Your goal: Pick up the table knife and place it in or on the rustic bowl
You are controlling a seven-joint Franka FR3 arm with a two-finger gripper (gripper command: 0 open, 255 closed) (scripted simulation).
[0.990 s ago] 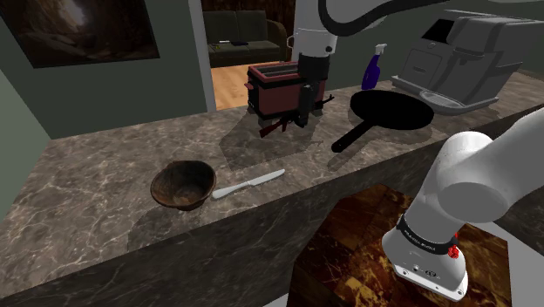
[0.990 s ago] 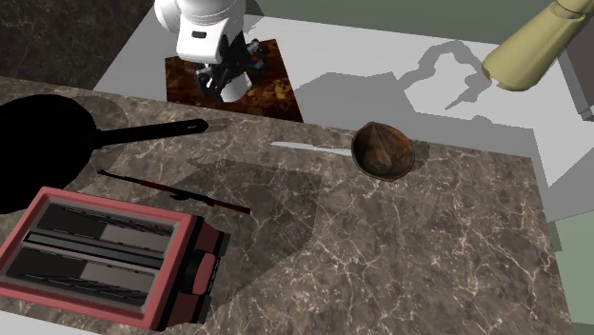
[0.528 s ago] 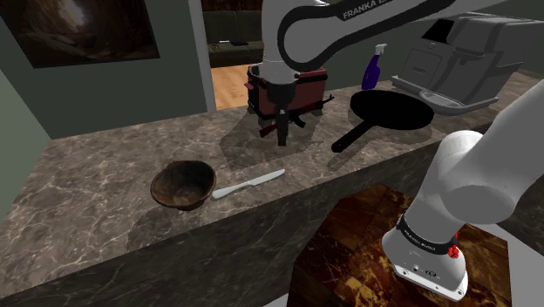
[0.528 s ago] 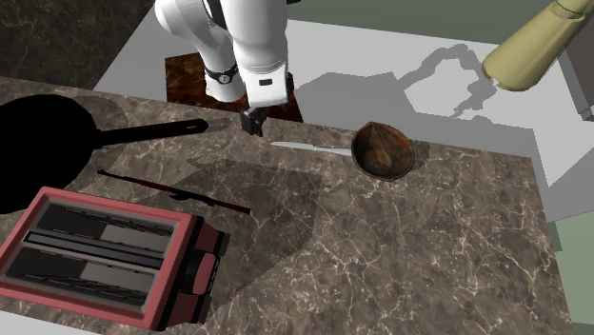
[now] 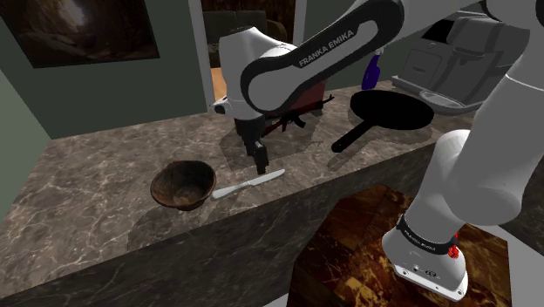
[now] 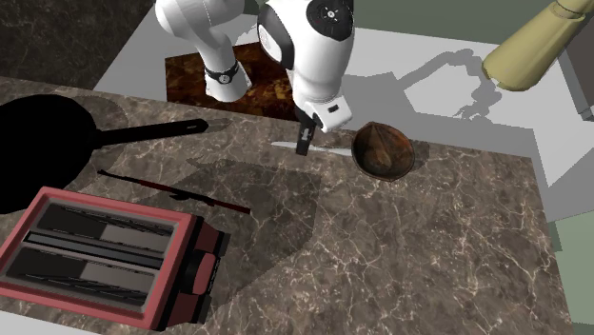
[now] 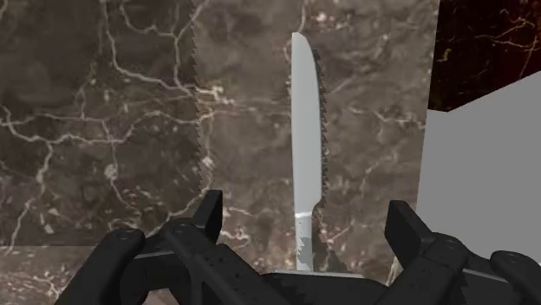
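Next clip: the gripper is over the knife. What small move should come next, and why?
Probably a short, straight descent. The gripper hovers just above the table knife, which lies flat on the marble counter. In the wrist view the open jaws straddle it near where blade meets handle, touching nothing, so they seem lined up but too high to close.

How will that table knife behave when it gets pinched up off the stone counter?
The knife looks thin and rigid, so it probably won't flex. It lies flat on the counter, so the open end effector may struggle to get under it. Its smooth pale blade could slip or pivot if gripped off-centre.
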